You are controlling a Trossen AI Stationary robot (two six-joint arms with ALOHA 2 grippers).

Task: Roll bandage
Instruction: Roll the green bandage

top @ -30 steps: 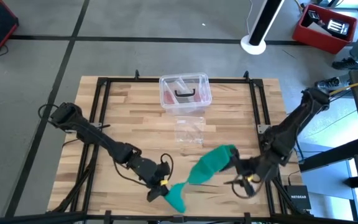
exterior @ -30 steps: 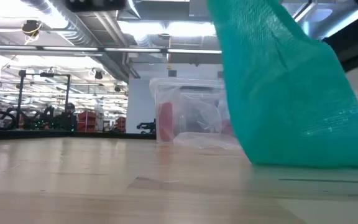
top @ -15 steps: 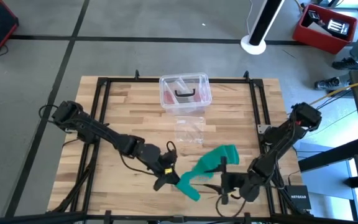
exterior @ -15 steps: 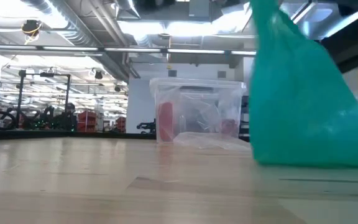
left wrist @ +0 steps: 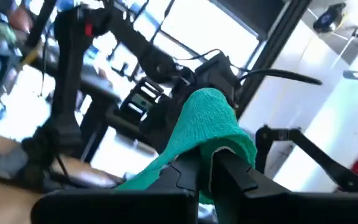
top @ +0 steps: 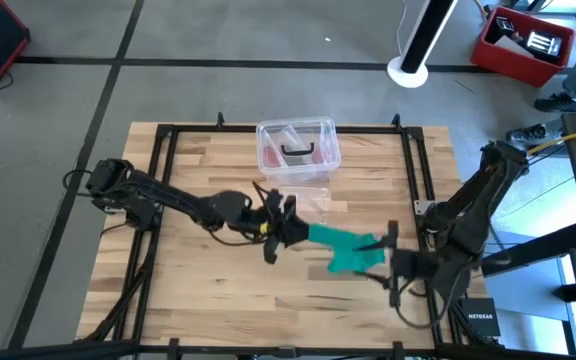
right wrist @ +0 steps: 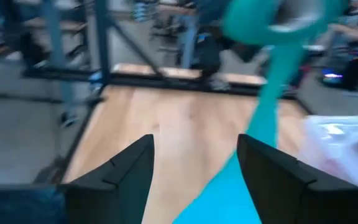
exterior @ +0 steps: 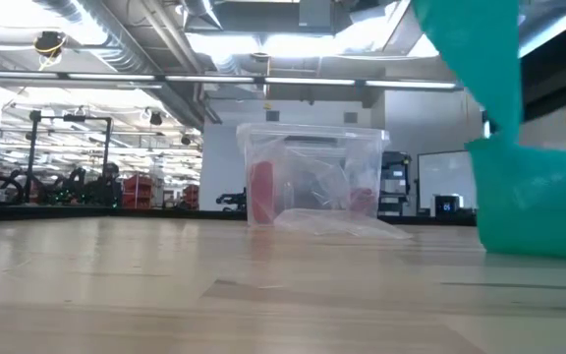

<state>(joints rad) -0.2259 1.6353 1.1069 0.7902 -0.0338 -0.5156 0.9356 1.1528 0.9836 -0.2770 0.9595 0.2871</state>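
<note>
The teal-green bandage (top: 343, 250) runs as a band across the table's middle right. Its bunched lower part (exterior: 534, 206) rests on the wood, and the band rises from there toward the left arm. My left gripper (top: 286, 230) is above the table's middle, shut on the band's left end (left wrist: 210, 118). My right gripper (top: 388, 262) is open at the bandage's right end, high over the table. In the right wrist view the band (right wrist: 272, 112) runs out from between its spread fingers (right wrist: 194, 168). My left gripper pinches the bandage near its left end (left wrist: 219, 146) between its two fingers, which point roughly toward the table's right. The cloth drapes over the fingertips. That end is lifted clear, and the band slopes down to the bunched part on the table. Whether my right gripper touches the bandage, I cannot tell.
A clear plastic box (top: 298, 150) with pinkish contents stands at the far middle and also shows in the low view (exterior: 312, 182). A clear plastic piece (top: 306, 210) lies just in front of it. A black frame rail (top: 413, 180) runs along the table's sides.
My left gripper has carried the bandage's end from the near edge up and toward the table's middle and far side. The band has swung from slanting toward the near edge to lying across the middle. My right gripper dipped toward the near edge, then came back toward the right.
</note>
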